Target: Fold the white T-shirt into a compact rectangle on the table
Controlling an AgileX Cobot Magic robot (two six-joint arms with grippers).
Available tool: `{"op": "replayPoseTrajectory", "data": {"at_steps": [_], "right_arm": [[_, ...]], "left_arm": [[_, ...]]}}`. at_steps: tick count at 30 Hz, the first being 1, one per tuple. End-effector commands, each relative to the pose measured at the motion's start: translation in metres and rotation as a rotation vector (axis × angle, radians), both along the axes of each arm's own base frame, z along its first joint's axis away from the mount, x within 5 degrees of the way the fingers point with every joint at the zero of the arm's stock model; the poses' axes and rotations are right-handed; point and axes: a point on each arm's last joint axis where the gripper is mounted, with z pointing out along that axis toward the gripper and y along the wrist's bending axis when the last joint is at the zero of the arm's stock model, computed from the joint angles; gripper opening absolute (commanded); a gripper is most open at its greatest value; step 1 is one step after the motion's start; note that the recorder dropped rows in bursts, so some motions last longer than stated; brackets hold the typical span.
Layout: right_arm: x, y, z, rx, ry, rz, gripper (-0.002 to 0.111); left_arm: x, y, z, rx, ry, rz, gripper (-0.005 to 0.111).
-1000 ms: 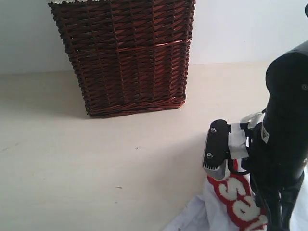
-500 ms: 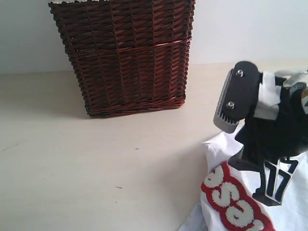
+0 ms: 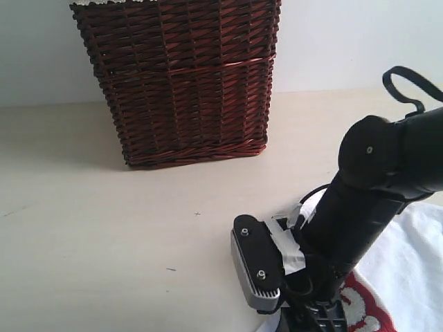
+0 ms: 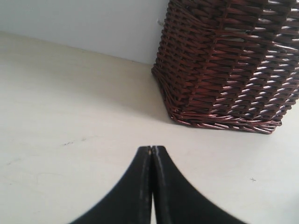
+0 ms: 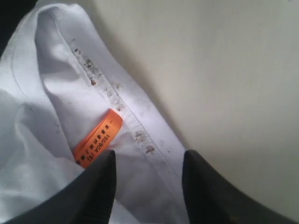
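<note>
The right hand [image 5: 148, 161] was spread apart over the white T-shirt [image 5: 56, 93] on the surface [image 5: 224, 70]. The left hand [image 4: 152, 150] was pressed together

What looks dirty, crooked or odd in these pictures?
The white T-shirt has small brownish specks dotted along a stitched seam beside its orange tag, like stains or lint. It also lies rumpled on the table, not flat.
</note>
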Motion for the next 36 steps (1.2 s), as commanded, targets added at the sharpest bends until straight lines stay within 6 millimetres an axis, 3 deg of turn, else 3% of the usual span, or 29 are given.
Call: {"op": "replayPoseTrajectory", "data": {"at_steps": [1, 7, 12, 19, 22, 25, 27, 30, 33, 36], "right_arm": [[0.004, 0.002, -0.014, -0.002, -0.006, 0.040, 0.045], [0.014, 0.003, -0.038, -0.046, -0.052, 0.008, 0.045], [0.015, 0.000, -0.042, -0.074, -0.071, 0.049, 0.041], [0.012, -0.007, -0.043, -0.137, -0.075, 0.163, 0.009], [0.009, -0.010, -0.043, -0.157, -0.048, 0.202, 0.001], [0.011, -0.008, -0.042, -0.138, -0.060, 0.173, 0.000], [0.020, 0.004, -0.029, -0.042, -0.115, 0.082, 0.000], [0.052, 0.038, 0.020, 0.237, -0.296, -0.021, 0.000], [0.076, 0.061, 0.058, 0.424, -0.368, -0.142, 0.000], [0.082, 0.076, 0.086, 0.554, -0.369, -0.176, 0.000]], "left_arm": [[-0.001, -0.001, 0.000, -0.006, -0.005, -0.005, 0.000], [-0.001, -0.001, 0.000, -0.006, -0.005, -0.005, 0.000], [-0.001, -0.001, 0.000, -0.006, -0.005, -0.005, 0.000], [-0.001, -0.001, 0.000, -0.006, -0.005, -0.005, 0.000], [-0.001, -0.001, 0.000, -0.006, -0.005, -0.005, 0.000], [-0.001, -0.001, 0.000, -0.006, -0.005, -0.005, 0.000], [-0.001, -0.001, 0.000, -0.006, -0.005, -0.005, 0.000], [-0.001, -0.001, 0.000, -0.006, -0.005, -0.005, 0.000], [-0.001, -0.001, 0.000, -0.006, -0.005, -0.005, 0.000], [-0.001, -0.001, 0.000, -0.006, -0.005, -0.005, 0.000]]}}
